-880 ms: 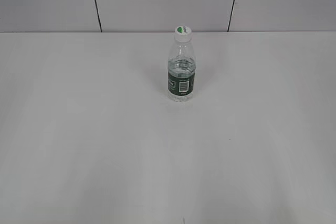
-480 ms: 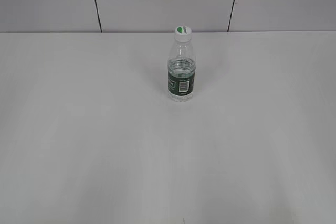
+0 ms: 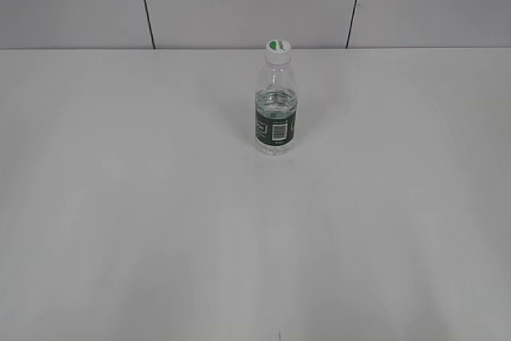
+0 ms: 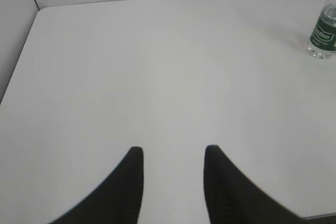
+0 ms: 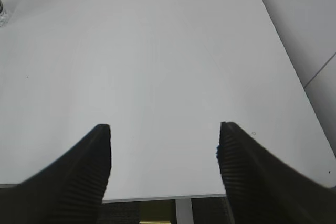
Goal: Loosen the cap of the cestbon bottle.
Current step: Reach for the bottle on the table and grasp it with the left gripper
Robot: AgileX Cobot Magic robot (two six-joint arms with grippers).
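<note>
Near the middle of the far edge of the white table [image 3: 160, 221], the small clear ribbed plastic cestbon bottle [image 3: 275, 109] with its dark green label band stands upright, its round white screw cap [image 3: 278, 51] with a green mark seated on top. The left gripper [image 4: 170, 156] hangs over bare tabletop, jaws partly apart and empty, well away from the bottle. The right gripper [image 5: 164, 135] hangs near the table's right edge, jaws wide apart, holding nothing.
</note>
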